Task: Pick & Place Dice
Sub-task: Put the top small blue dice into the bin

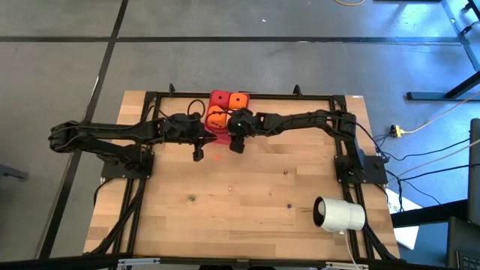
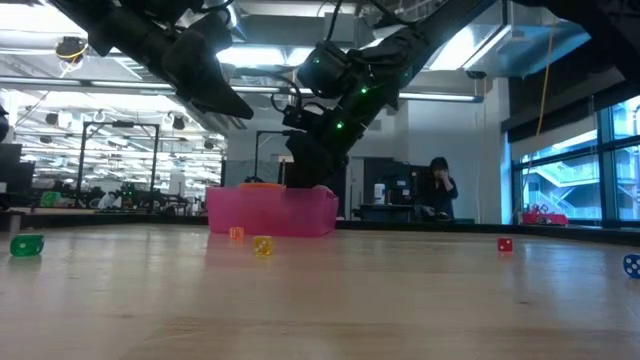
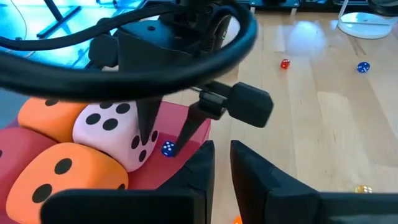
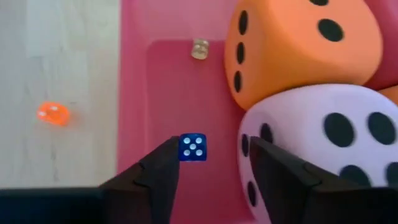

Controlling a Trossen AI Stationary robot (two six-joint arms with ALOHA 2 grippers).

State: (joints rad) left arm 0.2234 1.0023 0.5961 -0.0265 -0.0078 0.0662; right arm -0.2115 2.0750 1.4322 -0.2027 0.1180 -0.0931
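A wooden table (image 1: 247,202) seen from above, with two dark robot arms meeting at a pink tray (image 4: 134,74) near its far edge. The tray holds large soft dice: two orange dice (image 1: 239,100) with dark dots, a red one (image 1: 220,98) and a pale pink one (image 4: 323,143). The right gripper (image 4: 211,163) hangs over the tray with its jaws open, and a tiny blue die (image 4: 193,147) with white dots lies on the tray floor just past the fingertips, close beside the pale pink die. A small clear die (image 4: 199,48) lies farther along the tray floor. The left gripper (image 3: 221,163) waits just beside the tray's near side, its jaws nearly closed and holding nothing.

More tiny dice lie scattered on the table, well apart: an orange one (image 4: 53,114) just outside the tray, plus red (image 2: 505,244), blue (image 2: 631,264), yellow (image 2: 262,246) and green (image 2: 27,244) ones. A white cylinder (image 1: 339,214) lies near the right front corner.

Likely risks: the two arms are very close and could collide if either swings; the right fingers could nudge the big pale pink die or knock the tiny blue die; the tray might slide

A person stands far behind the table. No brand, label or readable writing shows anywhere
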